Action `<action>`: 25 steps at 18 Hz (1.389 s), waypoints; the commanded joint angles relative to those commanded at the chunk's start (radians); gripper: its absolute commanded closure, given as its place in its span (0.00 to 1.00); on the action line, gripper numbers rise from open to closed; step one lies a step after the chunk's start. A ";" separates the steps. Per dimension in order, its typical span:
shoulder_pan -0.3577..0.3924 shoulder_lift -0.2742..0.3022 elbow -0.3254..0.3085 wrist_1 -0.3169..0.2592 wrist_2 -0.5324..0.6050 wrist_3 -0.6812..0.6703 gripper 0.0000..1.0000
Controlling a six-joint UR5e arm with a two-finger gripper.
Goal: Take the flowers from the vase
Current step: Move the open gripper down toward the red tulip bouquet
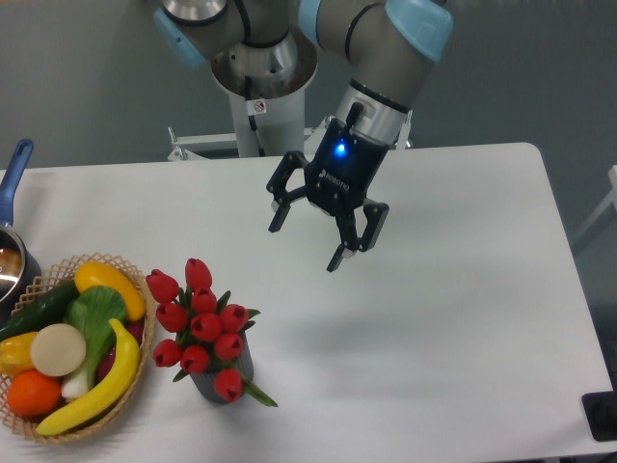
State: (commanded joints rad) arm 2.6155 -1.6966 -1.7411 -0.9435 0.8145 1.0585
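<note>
The gripper (305, 241) hangs above the table (463, 289) with jaws spread, gripping nothing. The flowers (202, 326) stand in the vase (228, 372), below and left of the jaws, well apart.

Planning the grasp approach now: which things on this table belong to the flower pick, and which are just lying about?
Job:
- flowers, red tulips standing in the vase
- vase, dark grey
- gripper, open, in the air up and to the right of the flowers

Lying about:
- wicker basket of fruit and vegetables, left of the vase
- pot at the left edge

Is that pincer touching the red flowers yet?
Apart. The fixed camera shows the open pincer up and right of the flowers, bare table between them.
</note>
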 joint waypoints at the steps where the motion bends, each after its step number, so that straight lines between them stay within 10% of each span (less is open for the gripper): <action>1: -0.008 -0.003 -0.003 0.017 -0.002 -0.002 0.00; 7: -0.055 -0.041 -0.028 0.098 0.005 0.020 0.00; 25: -0.121 -0.097 -0.087 0.107 -0.012 0.103 0.00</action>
State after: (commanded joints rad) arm 2.4943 -1.7932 -1.8285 -0.8361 0.8023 1.1612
